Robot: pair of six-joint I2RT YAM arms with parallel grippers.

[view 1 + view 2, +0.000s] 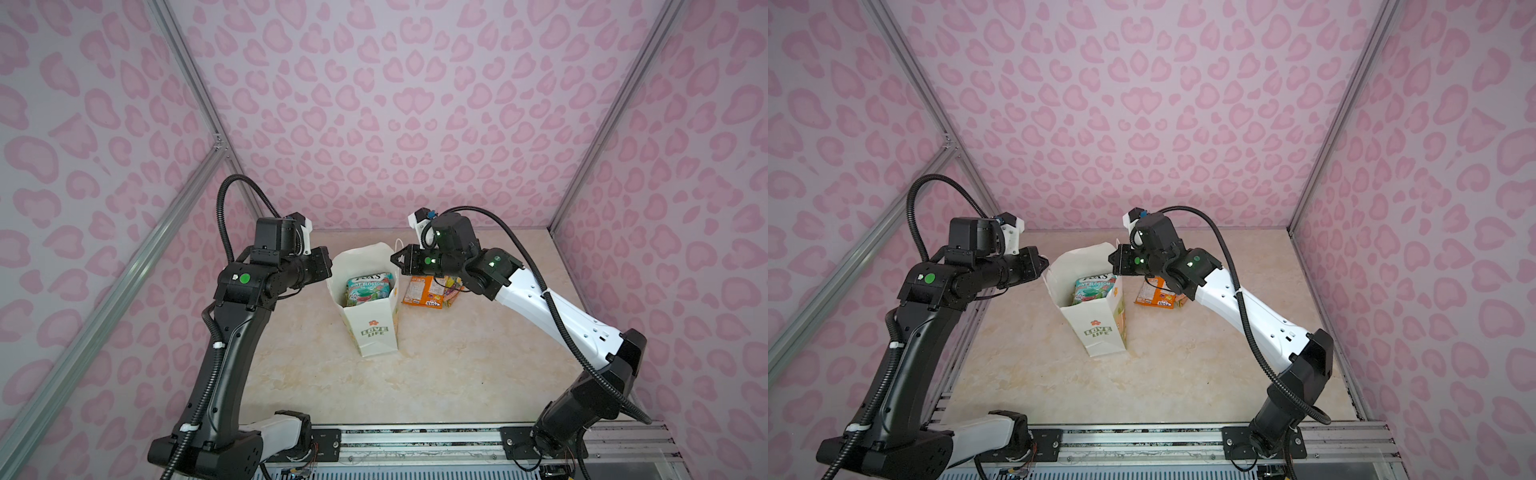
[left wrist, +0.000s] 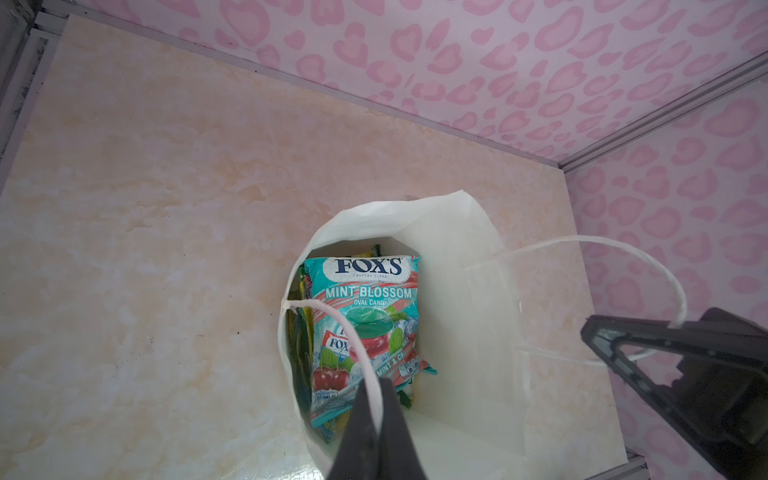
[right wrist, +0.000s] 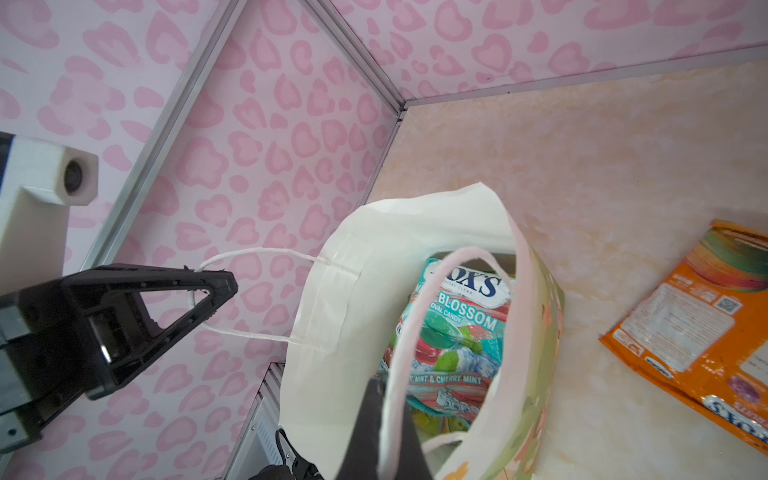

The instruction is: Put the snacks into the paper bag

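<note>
The bag (image 1: 376, 336) stands upright mid-table (image 1: 457, 374). It's white, with green LOVE LIFE and a small flower on the near face and colourful print down the right side. Its mouth gapes wide. Inside, on top, sits a glossy teal pouch (image 2: 365, 316), FOX'S Mint Blossom, and green-yellow pouches (image 2: 300, 328) stand edge-on against the bag's left wall. At the rim, the left gripper (image 2: 374, 388) is clamped on the left handle (image 2: 332, 316), and the right gripper (image 3: 380, 388) is pinched tight on the right handle (image 3: 419, 291). Just right of the bag and slightly farther back, an orange pouch (image 3: 685, 328) lies flat on the table, back face up. It overlaps another pouch (image 1: 452, 291).
</note>
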